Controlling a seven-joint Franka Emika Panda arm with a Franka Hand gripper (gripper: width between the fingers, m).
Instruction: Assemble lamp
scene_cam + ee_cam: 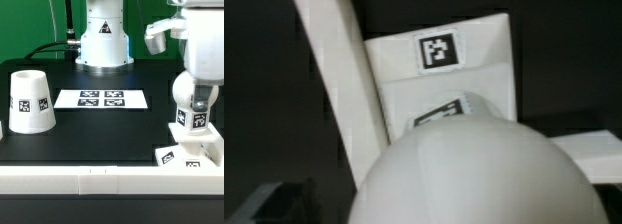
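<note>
At the exterior view's right, white round-topped plastic bulb (186,103) stood on flat square white base (174,155).
Over it the gripper (197,97) hung, fingers wide open.

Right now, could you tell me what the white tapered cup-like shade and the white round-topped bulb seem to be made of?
Shade: probably matte white plastic; uniformly opaque, no glare. Bulb: probably smooth plastic; even white dome, though blurred.

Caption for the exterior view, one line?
Open gripper poised at the bulb on the square base, exterior view's right; shade and marker board sit apart.
</note>
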